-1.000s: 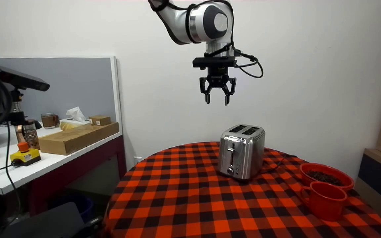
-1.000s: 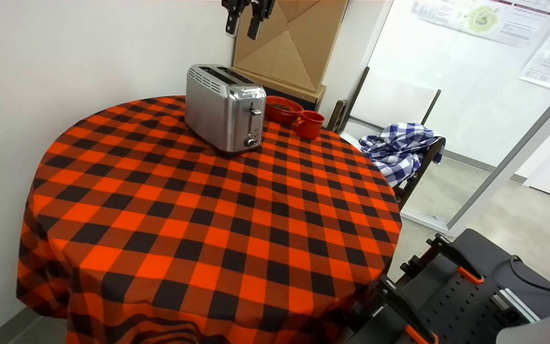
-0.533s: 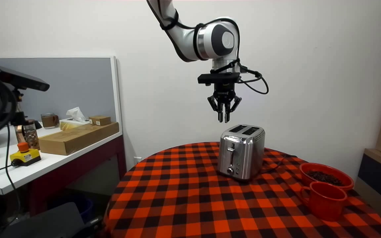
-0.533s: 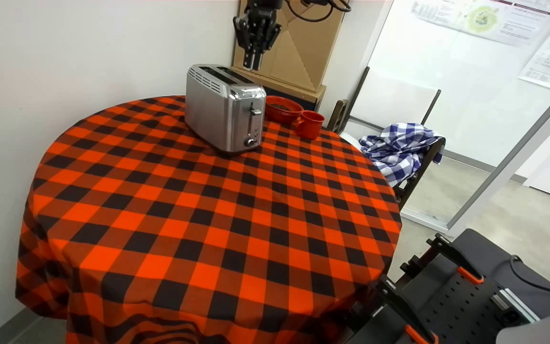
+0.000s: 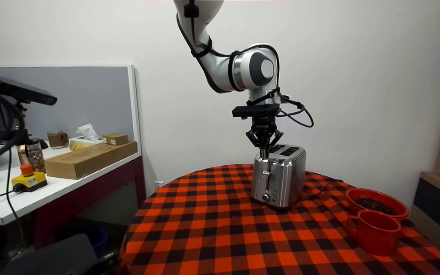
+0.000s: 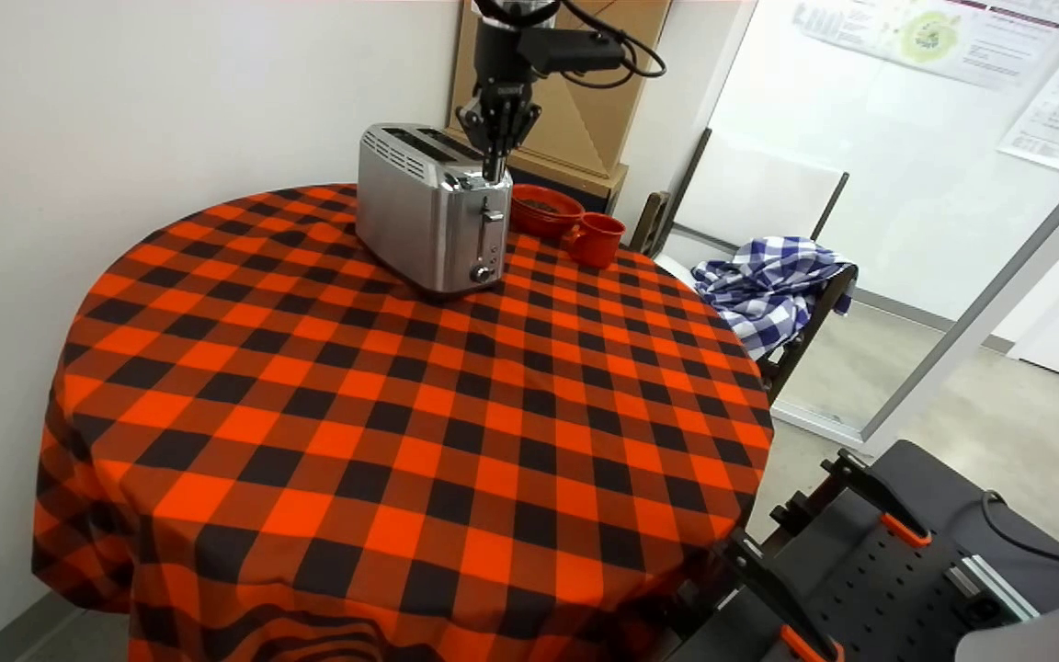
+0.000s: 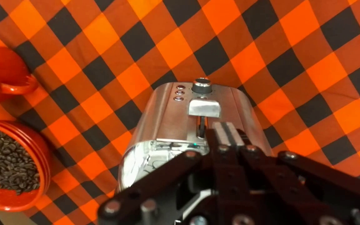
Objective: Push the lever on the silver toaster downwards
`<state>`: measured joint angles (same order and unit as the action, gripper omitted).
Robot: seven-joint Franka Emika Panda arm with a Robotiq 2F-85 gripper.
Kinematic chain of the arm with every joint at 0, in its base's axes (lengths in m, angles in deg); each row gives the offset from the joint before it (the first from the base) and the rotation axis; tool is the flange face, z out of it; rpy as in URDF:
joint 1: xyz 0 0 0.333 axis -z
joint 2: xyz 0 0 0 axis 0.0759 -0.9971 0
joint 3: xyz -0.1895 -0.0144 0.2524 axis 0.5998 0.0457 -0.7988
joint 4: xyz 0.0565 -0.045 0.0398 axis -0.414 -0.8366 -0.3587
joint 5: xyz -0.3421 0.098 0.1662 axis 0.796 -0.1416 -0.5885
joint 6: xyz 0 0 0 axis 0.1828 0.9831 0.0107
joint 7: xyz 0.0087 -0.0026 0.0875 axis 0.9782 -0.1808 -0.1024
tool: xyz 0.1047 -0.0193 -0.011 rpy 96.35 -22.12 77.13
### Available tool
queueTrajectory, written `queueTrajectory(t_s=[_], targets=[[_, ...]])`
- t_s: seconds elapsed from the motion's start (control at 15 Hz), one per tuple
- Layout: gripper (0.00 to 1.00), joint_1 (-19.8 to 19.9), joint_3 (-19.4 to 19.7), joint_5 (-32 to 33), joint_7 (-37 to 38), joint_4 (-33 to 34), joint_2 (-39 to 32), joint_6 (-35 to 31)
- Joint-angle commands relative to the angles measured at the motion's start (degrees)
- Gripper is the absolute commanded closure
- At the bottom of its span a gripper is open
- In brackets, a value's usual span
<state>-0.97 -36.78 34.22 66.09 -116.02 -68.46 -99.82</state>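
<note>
The silver toaster [image 5: 280,183] stands upright on the checked cloth, its lever side facing out. Its lever [image 5: 267,172] sits high in the slot, and in the wrist view the broad lever tab [image 7: 204,108] is fully visible. My gripper [image 5: 264,156] points straight down, its fingertips at the toaster's top front edge, above the lever. From the wrist, the gripper [image 7: 227,125] has its two pale pads pressed together with nothing between them, slightly to the right of the lever slot. Whether the tips touch the toaster I cannot tell.
A red mug [image 5: 379,233] and a red bowl [image 7: 11,165] of dark beans stand beside the toaster. The toaster's cord [image 5: 321,190] runs over the cloth behind it. A tall cardboard piece [image 6: 552,83] and a white wall [image 6: 217,83] rise behind the table.
My gripper has come down from high above the toaster to its top front edge, shifting slightly sideways. Its fingers, wide apart a second ago, have closed together. Toaster and lever have not moved.
</note>
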Motion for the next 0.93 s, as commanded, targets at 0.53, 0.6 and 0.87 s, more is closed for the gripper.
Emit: queueTrajectory(t_s=[0.53,0.6,0.87], targets=[[0.99,-0.88,1.53,3.74,2.06,1.98,-5.92,-6.89],[0.99,-1.10,1.57,4.16,1.93,2.00,-6.64,-7.87],[0.99,-2.13,2.23,6.46,2.42,2.04,-9.07,-10.98]])
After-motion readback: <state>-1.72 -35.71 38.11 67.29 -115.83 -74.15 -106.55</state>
